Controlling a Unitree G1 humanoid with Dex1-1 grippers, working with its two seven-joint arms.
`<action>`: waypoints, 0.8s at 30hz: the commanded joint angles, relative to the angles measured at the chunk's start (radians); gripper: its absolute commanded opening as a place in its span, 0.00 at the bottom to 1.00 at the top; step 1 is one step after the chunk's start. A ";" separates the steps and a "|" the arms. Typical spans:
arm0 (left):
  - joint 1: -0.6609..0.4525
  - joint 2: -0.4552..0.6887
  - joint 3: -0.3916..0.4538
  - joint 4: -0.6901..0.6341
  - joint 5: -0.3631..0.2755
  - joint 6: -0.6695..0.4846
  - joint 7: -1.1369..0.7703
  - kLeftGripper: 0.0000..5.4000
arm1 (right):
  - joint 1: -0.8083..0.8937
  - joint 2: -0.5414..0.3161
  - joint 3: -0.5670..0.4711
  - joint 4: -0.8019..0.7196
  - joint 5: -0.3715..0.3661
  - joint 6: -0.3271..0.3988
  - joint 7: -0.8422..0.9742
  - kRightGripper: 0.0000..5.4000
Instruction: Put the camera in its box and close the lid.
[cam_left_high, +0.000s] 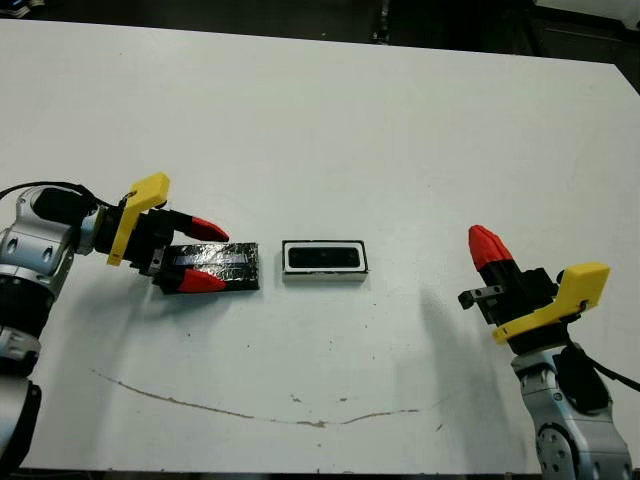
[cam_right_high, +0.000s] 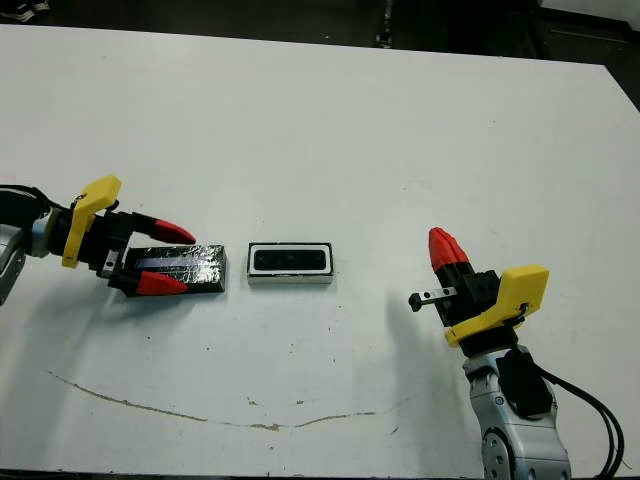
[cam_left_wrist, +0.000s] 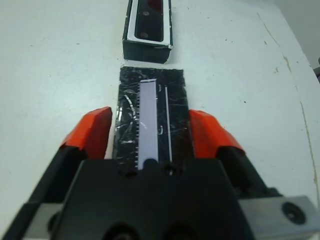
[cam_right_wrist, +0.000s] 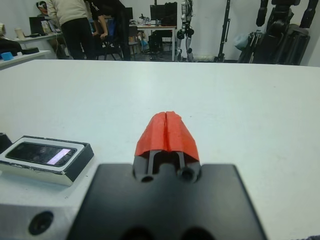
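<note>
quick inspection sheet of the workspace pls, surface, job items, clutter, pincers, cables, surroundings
surface: white table with a thin brownish streak near the front edge.
job's things: camera already lies in the box; lid flat on the table beside the box, not on it.
clutter: nothing seen.
grippers: left pincer open, its fingers straddling the lid; right pincer shut, empty, clear of the box.
cables: black cables at the left arm and right arm.
surroundings: people, desks and stands beyond the table.
</note>
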 joint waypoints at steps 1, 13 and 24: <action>0.007 0.006 0.001 0.001 0.024 -0.003 -0.010 0.61 | 0.012 -0.017 -0.004 0.005 -0.006 -0.007 0.000 0.00; 0.054 -0.027 0.083 -0.035 0.001 0.051 0.134 0.58 | 0.006 -0.014 -0.006 0.008 0.014 0.007 0.005 0.00; 0.157 -0.135 0.236 -0.182 -0.112 0.093 0.377 0.58 | 0.006 -0.013 -0.004 0.006 0.015 0.013 0.000 0.00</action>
